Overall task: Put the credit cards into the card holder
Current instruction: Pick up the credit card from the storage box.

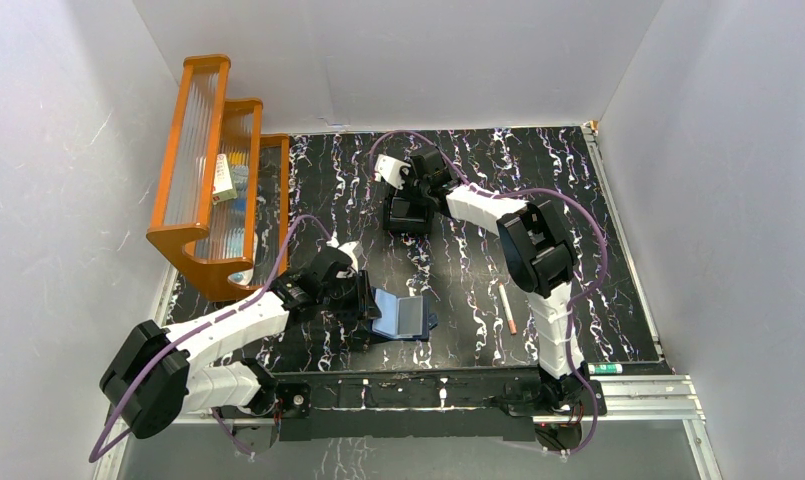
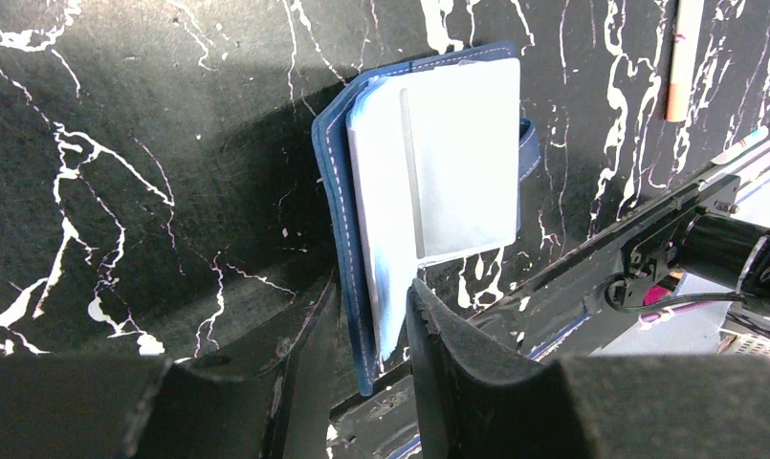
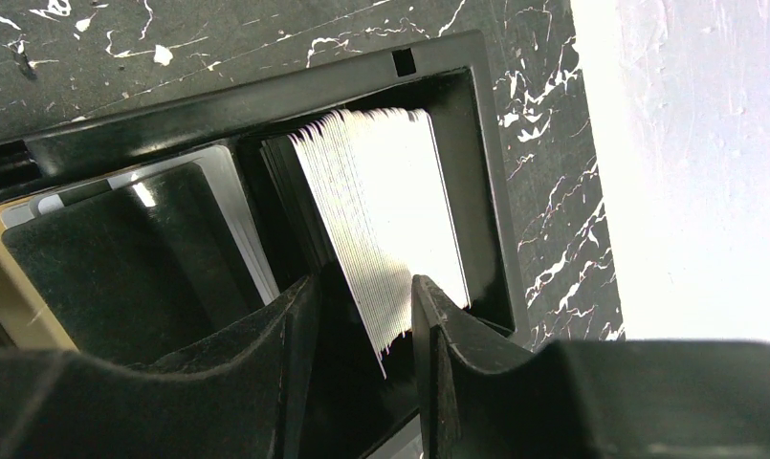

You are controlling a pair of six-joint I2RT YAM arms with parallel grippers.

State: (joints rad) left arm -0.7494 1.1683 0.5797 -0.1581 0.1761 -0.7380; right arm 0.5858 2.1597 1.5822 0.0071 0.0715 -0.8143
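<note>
The navy card holder (image 1: pixel 403 315) lies open near the front of the table, its lighter inner face (image 2: pixel 448 153) turned up. My left gripper (image 2: pixel 373 292) is part open around its left edge, one finger on each side of the cover. The credit cards (image 3: pixel 390 191) stand as a thick white stack on edge in a black open-top box (image 3: pixel 266 96) at the back middle (image 1: pixel 408 215). My right gripper (image 3: pixel 363 284) reaches into the box, open. Its right finger lies against the stack's near corner, and a dark gap separates the left finger from the cards. A pale grey card edge (image 3: pixel 237 210) shows in the box's left part.
An orange wooden rack (image 1: pixel 213 170) with small items stands at the back left. A thin pale stick (image 1: pixel 508 308) lies right of the card holder. A green-tipped pen (image 1: pixel 606 368) rests by the front rail. White walls enclose the table.
</note>
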